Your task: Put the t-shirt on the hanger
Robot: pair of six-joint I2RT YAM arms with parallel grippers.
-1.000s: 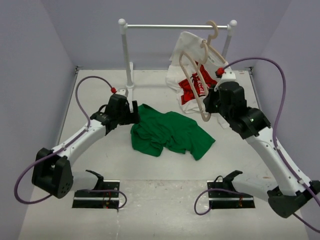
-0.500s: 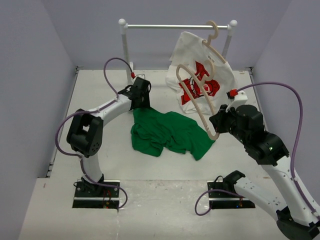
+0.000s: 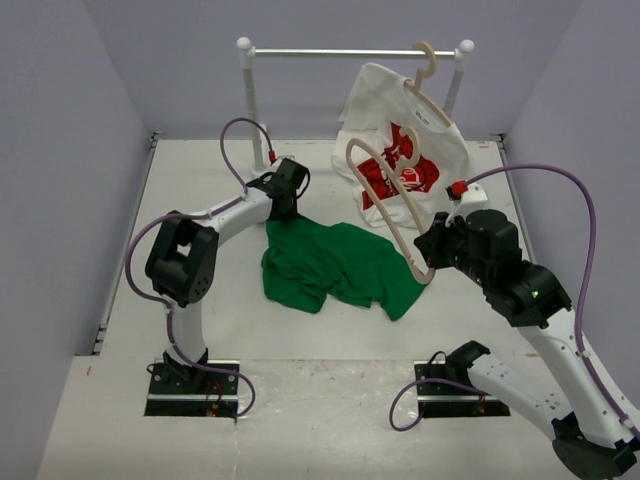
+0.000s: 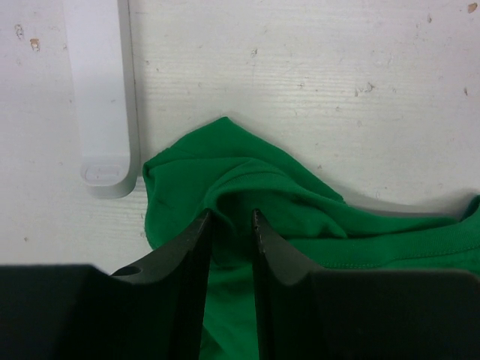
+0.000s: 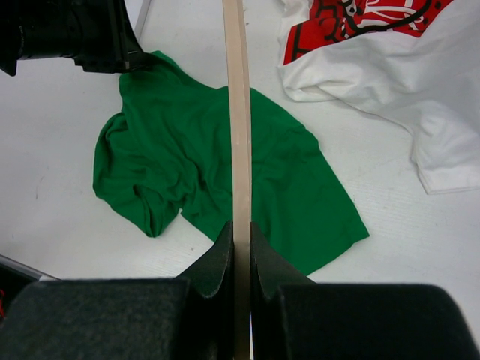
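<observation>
Looks like a fold at the 11 o'clock corner of the t-shirt (image 4: 247, 172) is between the 2 still part-open fingers (image 4: 193, 255) of the left gripper (image 4: 230, 219), with just a narrow gap left. The t-shirt is laid crumpled mid-table (image 3: 200, 330). 1 arm of the hanger (image 5: 238, 112) is clamped tight in the right gripper (image 5: 240, 240) and held tilted over the t-shirt's 3 o'clock edge. A white tee (image 3: 400, 140) is hung from the rail (image 3: 340, 52) at 1 o'clock.
</observation>
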